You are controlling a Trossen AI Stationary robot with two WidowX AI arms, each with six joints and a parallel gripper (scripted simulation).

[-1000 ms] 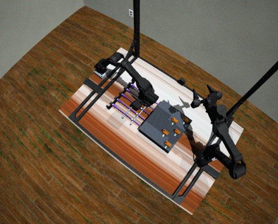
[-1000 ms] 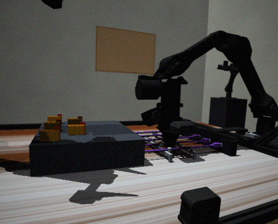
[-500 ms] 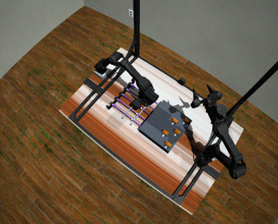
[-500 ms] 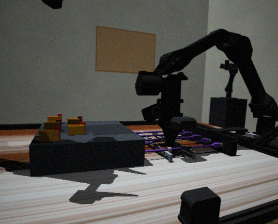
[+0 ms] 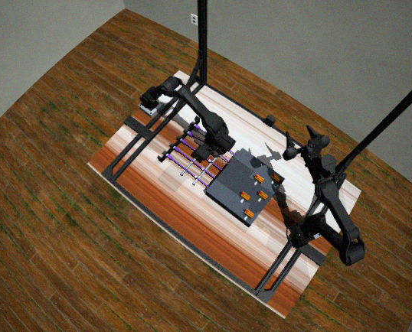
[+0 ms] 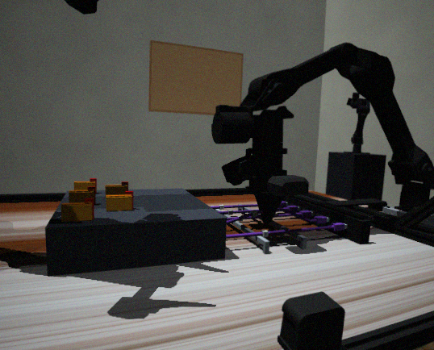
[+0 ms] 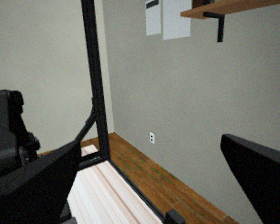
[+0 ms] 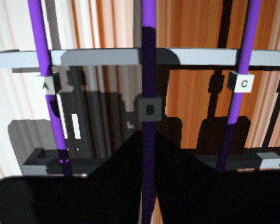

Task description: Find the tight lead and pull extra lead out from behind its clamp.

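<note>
The table (image 5: 199, 226) (image 6: 226, 306) carried the whole job, with the dark box (image 5: 230, 172) (image 6: 137, 242) near its middle. All five orange handles (image 5: 249, 213) (image 6: 77, 211) stood on top of that box, untouched by either arm.

The right gripper (image 5: 214, 151) (image 6: 268, 222) (image 8: 145, 137) pointed down among the purple leads, its fingers narrow and apparently closed on lead B (image 8: 149, 50), which ran between them. The left gripper (image 5: 298, 131) (image 7: 151, 144) hung wide and empty, well apart from the handles. The small block lettered B (image 8: 150, 109) sat on the held lead just beyond the fingertips.

The step in hand looked like a feel test: finding out whether B was the tight one. Next came a small, gentle tug or sideways nudge—enough to judge its give, never enough to unplug it. Only a firm answer would justify sending the left gripper to lift the matching handle—a wrong lift would break a seal.
</note>
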